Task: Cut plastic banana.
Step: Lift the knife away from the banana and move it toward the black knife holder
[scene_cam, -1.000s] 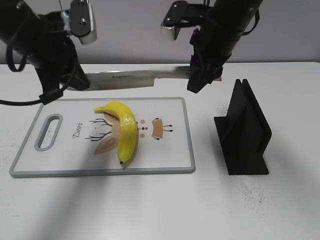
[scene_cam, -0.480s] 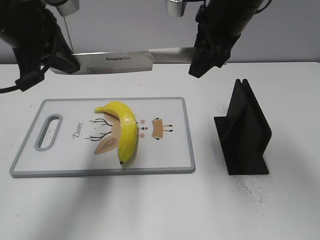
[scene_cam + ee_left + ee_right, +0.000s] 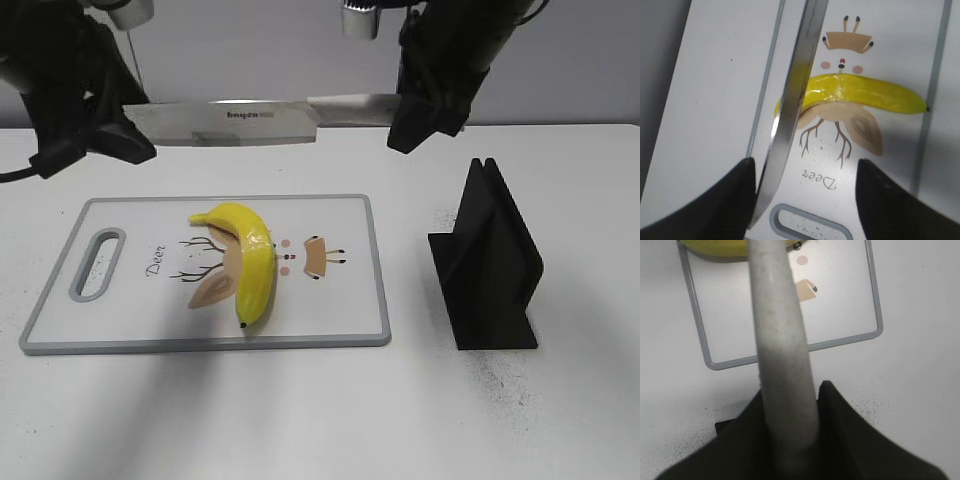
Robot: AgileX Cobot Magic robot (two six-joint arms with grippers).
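A yellow plastic banana lies on the white deer-print cutting board. A large knife hangs level in the air above the board's far edge. My right gripper is shut on its grey handle. My left gripper is at the blade tip, its fingers spread wide apart, with the blade running beside the left finger. The left wrist view shows the banana on the board under the blade. The right wrist view shows my right gripper, the board's rim and the banana's edge.
A black slotted knife stand stands on the white table to the right of the board; its corner shows in the right wrist view. A grey wall is behind the table.
The knife has risen from just above the board's far edge and shifted slightly right. My left arm rose with it. The banana has not moved.
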